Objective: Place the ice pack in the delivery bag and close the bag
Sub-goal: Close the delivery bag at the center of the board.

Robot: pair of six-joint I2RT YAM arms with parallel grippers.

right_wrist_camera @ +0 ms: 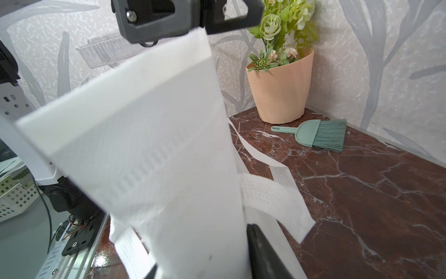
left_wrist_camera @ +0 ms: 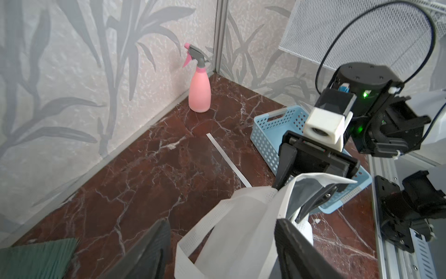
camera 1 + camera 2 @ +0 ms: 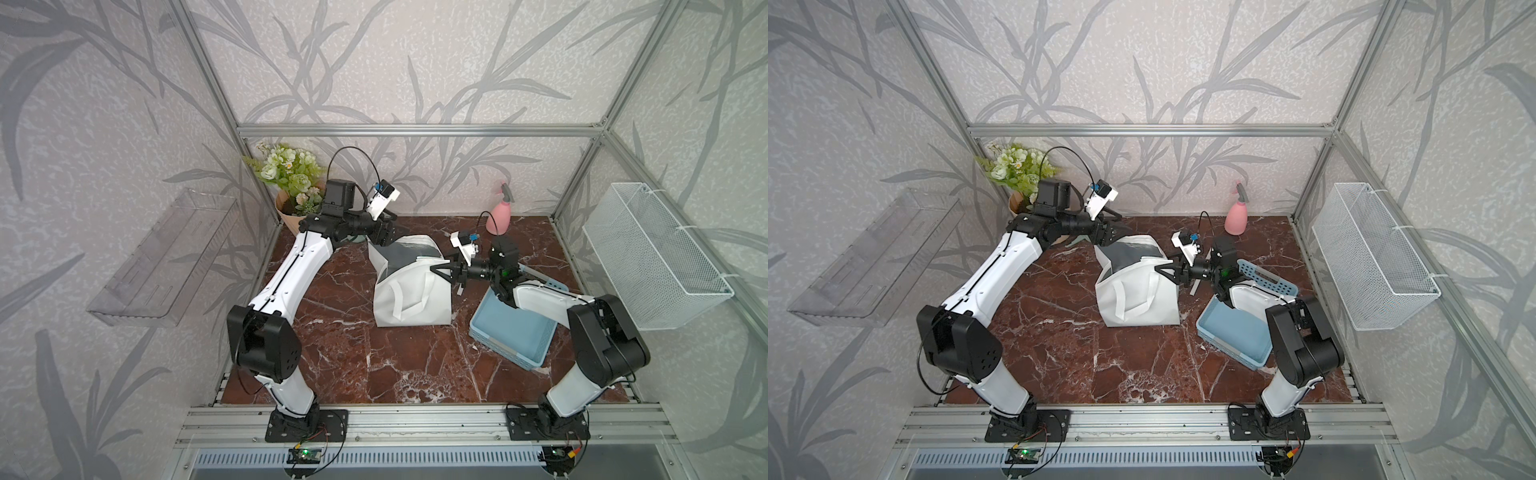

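- Two robot arms work the mouth of the white delivery bag (image 3: 411,295). It stands upright mid-table on the red marble top (image 3: 332,353), silver lining showing at its opening.
- The left gripper (image 2: 220,232) sits at the bag's far rim, jaws spread wide, with rim fabric and a loop handle (image 2: 182,261) lying between them.
- The right gripper (image 2: 287,203) straddles the opposite rim, jaws partly apart around the foil-lined edge, which is not visibly pinched.
- Working from opposite sides looks meant to keep the soft mouth spread so that something can drop in.
- No ice pack can be made out: neither gripper carries one and none shows inside the bag.
- The perforated blue tray (image 3: 507,349) just beside the bag shows a flat pale-blue floor; whether that is the pack cannot be told.
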